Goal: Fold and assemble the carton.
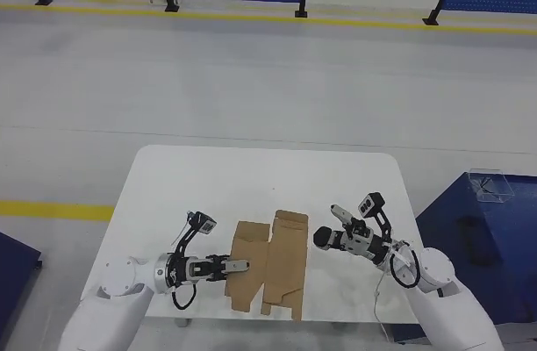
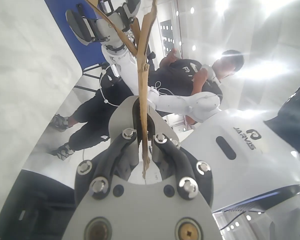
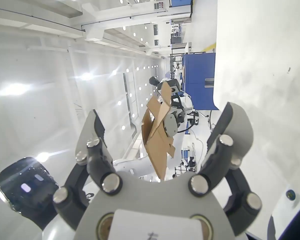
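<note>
Over the front half of the white table (image 1: 207, 175), the left gripper (image 1: 239, 263) has its fingers clamped on one edge of the brown carton (image 1: 273, 259), so the cardboard is basically sticking out sideways from that one pinch. On the left wrist cam the carton (image 2: 144, 38) shows edge-on, wedged tight between the two fingers (image 2: 120, 126), and farther out its panels split apart into a sort of Y. The right gripper (image 1: 322, 237) sits just off the carton's opposite side, not touching it as far as I can tell. Its own wrist view has the fingers (image 3: 93, 131) spread wide with the carton (image 3: 156, 151) farther off between them. It looks lifted clear of the tabletop, and the left gripper (image 3: 168, 126) is behind it. Flaps poke out at both ends, and nothing's squared up into a box yet. A blue bin (image 1: 488, 228) stands off the table's right side.
</note>
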`<state>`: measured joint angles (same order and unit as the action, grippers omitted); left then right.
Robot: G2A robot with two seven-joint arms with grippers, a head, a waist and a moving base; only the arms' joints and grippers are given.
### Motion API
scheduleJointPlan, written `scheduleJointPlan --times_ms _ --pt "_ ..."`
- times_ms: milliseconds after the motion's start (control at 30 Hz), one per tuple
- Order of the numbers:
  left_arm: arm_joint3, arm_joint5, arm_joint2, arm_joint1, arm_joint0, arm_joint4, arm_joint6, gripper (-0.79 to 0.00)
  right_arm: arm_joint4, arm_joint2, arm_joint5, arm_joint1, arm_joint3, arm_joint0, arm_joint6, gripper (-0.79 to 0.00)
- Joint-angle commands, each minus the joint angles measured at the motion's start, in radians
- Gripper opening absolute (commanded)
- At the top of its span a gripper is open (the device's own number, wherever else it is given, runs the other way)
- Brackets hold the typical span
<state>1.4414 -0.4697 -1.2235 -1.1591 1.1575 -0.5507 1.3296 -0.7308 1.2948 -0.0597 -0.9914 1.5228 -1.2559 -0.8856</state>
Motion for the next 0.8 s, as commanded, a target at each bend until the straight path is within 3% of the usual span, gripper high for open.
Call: scheduleJointPlan --times_ms 0,67,167,233,333,367,467,500,533,767 --pt "0.018 -0.04 0.008 0.001 0.008 0.035 -0.019 -0.785 0.023 -0.011 0.019 -0.001 0.0 0.013 -0.013 -0.394" --pt "0.039 -0.064 0.011 0.003 0.015 0.071 -0.044 -0.785 0.034 -0.026 0.036 -0.004 -0.002 0.022 -0.022 -0.468" --pt "0.036 -0.086 0.015 0.005 0.02 0.109 -0.067 -0.785 0.03 -0.049 0.052 -0.008 -0.002 0.036 -0.053 -0.493" --pt "0.031 -0.088 0.021 0.006 0.017 0.115 -0.073 -0.785 0.016 -0.06 0.058 -0.011 -0.004 0.042 -0.075 -0.554" --pt "0.026 -0.089 0.029 0.006 0.014 0.117 -0.079 -0.785 0.004 -0.067 0.071 -0.013 -0.007 0.049 -0.1 -0.662" --pt "0.025 -0.088 0.031 0.007 0.012 0.12 -0.08 -0.785 0.004 -0.066 0.069 -0.014 -0.009 0.05 -0.101 -0.763" --pt "0.023 -0.083 0.035 0.008 0.009 0.123 -0.085 -0.776 0.023 -0.057 0.049 -0.014 -0.01 0.056 -0.093 -0.785" --pt "0.023 -0.082 0.036 0.009 0.008 0.125 -0.088 -0.431 0.04 -0.05 0.033 -0.013 -0.011 0.057 -0.081 -0.785" --pt "0.023 -0.081 0.036 0.009 0.007 0.125 -0.091 0.0 0.059 -0.046 0.018 -0.013 -0.011 0.056 -0.071 -0.785" --pt "0.016 -0.096 0.023 0.015 0.005 0.156 -0.105 0.0 0.068 -0.011 -0.023 -0.01 0.005 0.052 -0.086 -0.785"
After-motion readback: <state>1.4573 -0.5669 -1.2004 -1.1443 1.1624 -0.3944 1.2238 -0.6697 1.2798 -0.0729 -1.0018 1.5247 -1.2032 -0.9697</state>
